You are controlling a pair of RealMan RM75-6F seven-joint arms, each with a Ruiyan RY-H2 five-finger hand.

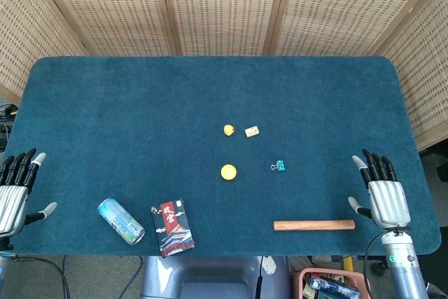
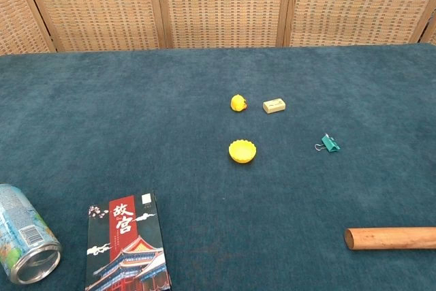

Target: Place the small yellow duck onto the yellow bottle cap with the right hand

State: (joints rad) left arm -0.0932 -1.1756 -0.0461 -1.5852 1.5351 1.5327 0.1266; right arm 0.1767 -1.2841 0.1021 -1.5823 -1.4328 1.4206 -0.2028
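The small yellow rubber duck (image 1: 229, 130) sits mid-table, just beyond the scalloped yellow plastic bottle cap (image 1: 229, 171), apart from it. The right hand (image 1: 381, 190) hovers above the near right edge, fingers spread, holding nothing; the left hand (image 1: 15, 185) likewise, far left. The risk I see: the cream block (image 1: 252, 131) beside the duck could get knocked, or the duck could roll into the shallow cap. The blue cloth table (image 1: 126, 117) leaves open room between hand and duck.

Booklet (image 2: 127, 243) w/ red strip on cover: large white Chinese chars 故宫, readable in chest view; smaller print on it too tiny. Can (image 2: 26, 244): label print unreadable. Small beige block (image 2: 274, 105): marks illegible.
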